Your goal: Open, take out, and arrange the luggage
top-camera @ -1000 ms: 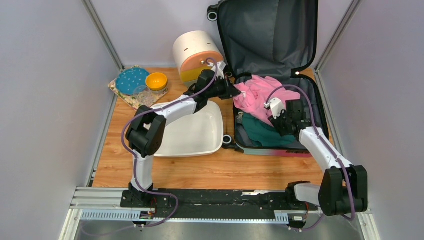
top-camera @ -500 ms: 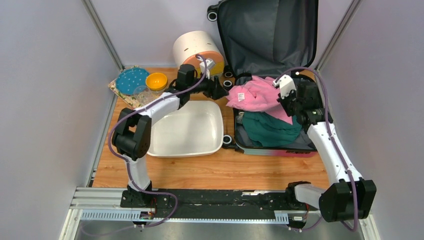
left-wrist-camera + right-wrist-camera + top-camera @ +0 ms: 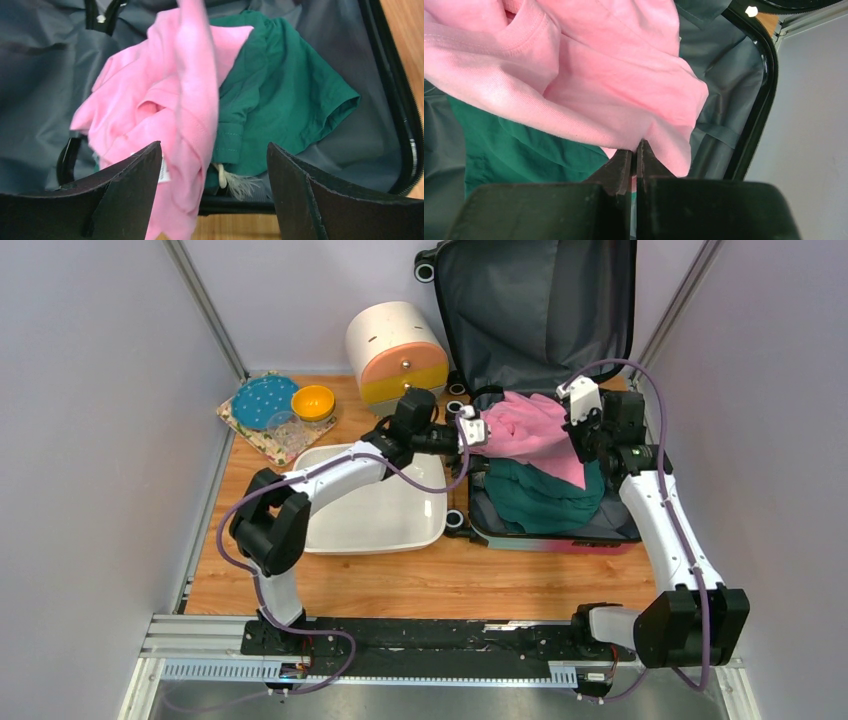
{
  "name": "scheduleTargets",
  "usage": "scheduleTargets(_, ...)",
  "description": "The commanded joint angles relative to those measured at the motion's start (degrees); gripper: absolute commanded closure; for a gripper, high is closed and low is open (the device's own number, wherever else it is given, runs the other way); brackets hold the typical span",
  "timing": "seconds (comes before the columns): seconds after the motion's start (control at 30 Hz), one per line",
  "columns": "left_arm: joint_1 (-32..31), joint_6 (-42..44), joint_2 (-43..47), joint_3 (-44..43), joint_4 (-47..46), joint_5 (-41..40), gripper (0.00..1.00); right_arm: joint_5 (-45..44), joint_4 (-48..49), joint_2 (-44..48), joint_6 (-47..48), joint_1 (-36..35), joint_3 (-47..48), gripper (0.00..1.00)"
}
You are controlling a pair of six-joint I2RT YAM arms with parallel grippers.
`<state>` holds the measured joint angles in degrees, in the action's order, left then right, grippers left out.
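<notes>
Top external shows luggage [image 3: 535, 310] open, grey lining exposed.

Wooden table [image 3: 400, 580]: luggage [image 3: 560, 542], basin [image 3: 335, 538], cabinet [image 3: 395, 340], mat [image 3: 258, 437]

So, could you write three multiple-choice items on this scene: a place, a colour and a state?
1. Where is the green garment? A. in the lower half of the luggage B. in its raised lid C. outside it
2. What colour is the garment in the right gripper? A. yellow B. blue C. pink
3. How stand the fingers of the left gripper? A. shut on cloth B. open C. shut on nothing
Answers: 1 A: it lies in the lower half. 2 C: shut fingers pinch the pink garment. 3 B: they stand wide apart.
</notes>
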<state>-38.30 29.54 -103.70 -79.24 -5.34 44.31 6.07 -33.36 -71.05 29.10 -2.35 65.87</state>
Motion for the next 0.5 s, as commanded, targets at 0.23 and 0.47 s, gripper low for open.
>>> scheduleTargets(0.23,-2.3,11.07,-10.9,-7.33,-5.81,-12.48,0.21,3.25,1.11,2.84,-1.15,1.47,3.22,1.0)
scheduleTargets(0.47,-2.13,8.44,-11.17,-7.15,-10.56,-14.7,0.32,4.57,0.93,3.72,-1.06,1.65,3.92,1.0)
